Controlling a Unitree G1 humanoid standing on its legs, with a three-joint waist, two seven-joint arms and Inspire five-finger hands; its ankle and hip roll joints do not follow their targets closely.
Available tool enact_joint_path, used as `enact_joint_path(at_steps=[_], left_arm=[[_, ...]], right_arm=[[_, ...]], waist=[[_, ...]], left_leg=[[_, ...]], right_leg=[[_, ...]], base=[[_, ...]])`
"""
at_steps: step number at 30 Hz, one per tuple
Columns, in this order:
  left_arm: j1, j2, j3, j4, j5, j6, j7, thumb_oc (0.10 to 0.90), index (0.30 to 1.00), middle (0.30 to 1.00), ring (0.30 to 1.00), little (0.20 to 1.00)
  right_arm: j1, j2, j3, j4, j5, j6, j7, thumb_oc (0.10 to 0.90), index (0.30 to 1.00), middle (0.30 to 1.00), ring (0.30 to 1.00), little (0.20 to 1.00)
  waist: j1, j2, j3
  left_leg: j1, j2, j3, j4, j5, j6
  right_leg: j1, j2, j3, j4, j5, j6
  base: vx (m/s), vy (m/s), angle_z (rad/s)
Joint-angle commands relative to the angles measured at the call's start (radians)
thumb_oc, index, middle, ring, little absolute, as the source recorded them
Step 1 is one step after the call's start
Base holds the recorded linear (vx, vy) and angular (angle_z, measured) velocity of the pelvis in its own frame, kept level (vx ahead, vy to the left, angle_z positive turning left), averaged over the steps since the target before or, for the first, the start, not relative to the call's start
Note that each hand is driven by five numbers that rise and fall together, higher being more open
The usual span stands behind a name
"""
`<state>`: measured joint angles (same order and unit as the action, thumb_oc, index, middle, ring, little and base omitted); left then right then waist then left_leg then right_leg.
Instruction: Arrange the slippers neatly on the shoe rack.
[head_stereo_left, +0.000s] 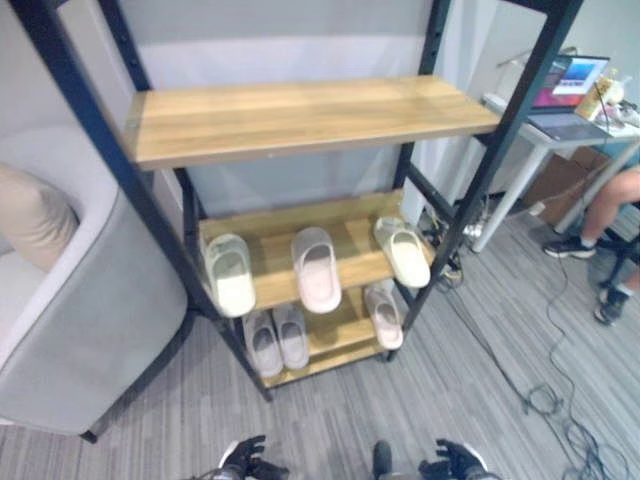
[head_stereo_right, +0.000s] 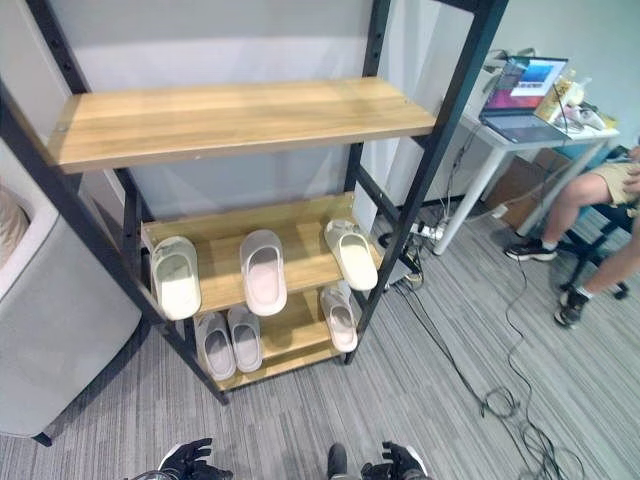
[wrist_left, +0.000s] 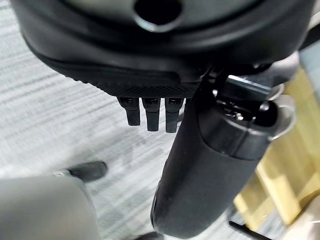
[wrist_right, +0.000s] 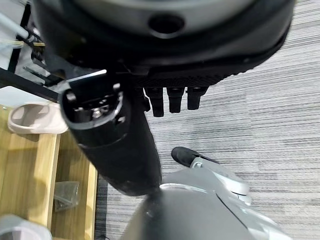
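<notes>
Nearest the camera, the left robot hand (head_stereo_left: 245, 460) and right robot hand (head_stereo_left: 450, 462) hang low over the floor, fingers loose, holding nothing. All slippers lie ahead on the shoe rack (head_stereo_left: 300, 120), toes pointing away: the middle-shelf pink slipper (head_stereo_left: 316, 268) sits unpaired, nearer the left hand.
</notes>
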<state>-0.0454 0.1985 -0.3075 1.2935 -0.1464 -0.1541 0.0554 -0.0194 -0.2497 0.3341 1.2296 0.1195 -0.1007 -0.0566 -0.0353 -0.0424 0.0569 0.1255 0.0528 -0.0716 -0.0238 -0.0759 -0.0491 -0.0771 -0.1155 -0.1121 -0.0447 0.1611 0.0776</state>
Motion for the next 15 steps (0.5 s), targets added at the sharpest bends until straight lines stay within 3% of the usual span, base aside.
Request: enact_joint_path(at_steps=[1,4,6,7,8,12,15], left_arm=[[-0.036,-0.022,-0.009,0.011,0.037,-0.013,-0.003,0.800,0.900,0.900,0.900,0.900],[-0.044,-0.029,-0.026,0.009,0.043,-0.006,-0.005,0.800,0.900,0.900,0.900,0.900],[-0.054,-0.035,-0.034,0.007,0.042,-0.002,-0.003,0.800,0.900,0.900,0.900,0.900],[-0.055,-0.035,-0.034,0.007,0.042,-0.002,-0.003,0.800,0.900,0.900,0.900,0.900],[-0.052,-0.038,-0.037,0.011,0.048,0.002,-0.004,0.800,0.900,0.900,0.900,0.900],[-0.045,-0.040,-0.036,0.019,0.063,0.008,-0.013,0.800,0.900,0.900,0.900,0.900],[-0.041,-0.041,-0.037,0.020,0.069,0.007,-0.015,0.800,0.900,0.900,0.900,0.900]], right_arm=[[-0.010,0.018,0.040,0.008,-0.032,-0.005,0.023,0.800,0.900,0.900,0.900,0.900],[-0.008,0.004,0.045,-0.003,-0.021,-0.012,0.018,0.800,0.900,0.900,0.900,0.900],[-0.013,-0.003,0.046,-0.002,-0.007,-0.015,0.012,0.800,0.900,0.900,0.900,0.900],[-0.014,-0.003,0.046,-0.002,-0.007,-0.015,0.012,0.800,0.900,0.900,0.900,0.900],[-0.016,-0.009,0.040,0.009,-0.002,-0.013,0.007,0.800,0.900,0.900,0.900,0.900],[-0.007,-0.011,0.039,0.023,-0.005,-0.012,0.009,0.800,0.900,0.900,0.900,0.900],[-0.001,-0.006,0.040,0.026,-0.009,-0.012,0.006,0.800,0.900,0.900,0.900,0.900]], waist=[[0.000,-0.008,0.027],[0.001,-0.003,0.034],[-0.005,-0.011,0.046],[-0.005,-0.011,0.046],[-0.012,-0.014,0.046],[-0.010,-0.017,0.038],[0.000,-0.013,0.039]], left_leg=[[-0.017,0.016,-0.044,0.099,-0.059,-0.020],[-0.081,0.056,-0.035,0.183,0.012,-0.055],[-0.125,0.091,0.029,0.241,0.047,-0.057],[-0.126,0.092,0.028,0.242,0.047,-0.057],[-0.131,0.124,0.112,0.254,0.048,-0.052],[-0.141,0.064,0.162,0.191,-0.008,-0.028],[-0.182,-0.010,0.158,0.130,0.011,-0.010]], right_leg=[[-0.059,-0.009,0.045,0.138,-0.136,0.057],[-0.013,0.023,0.020,0.106,-0.169,0.022],[0.018,0.032,-0.001,0.079,-0.178,0.004],[0.019,0.032,-0.001,0.078,-0.178,0.003],[0.049,0.038,-0.021,0.054,-0.186,-0.001],[0.085,0.043,-0.039,0.020,-0.198,0.000],[0.099,0.061,-0.038,0.009,-0.211,-0.002]], base=[[0.09,-0.226,0.09],[0.03,-0.232,0.20],[-0.01,-0.163,0.40],[0.04,-0.158,0.59],[0.07,-0.126,0.63],[0.11,-0.087,0.46],[0.12,-0.018,0.22]])
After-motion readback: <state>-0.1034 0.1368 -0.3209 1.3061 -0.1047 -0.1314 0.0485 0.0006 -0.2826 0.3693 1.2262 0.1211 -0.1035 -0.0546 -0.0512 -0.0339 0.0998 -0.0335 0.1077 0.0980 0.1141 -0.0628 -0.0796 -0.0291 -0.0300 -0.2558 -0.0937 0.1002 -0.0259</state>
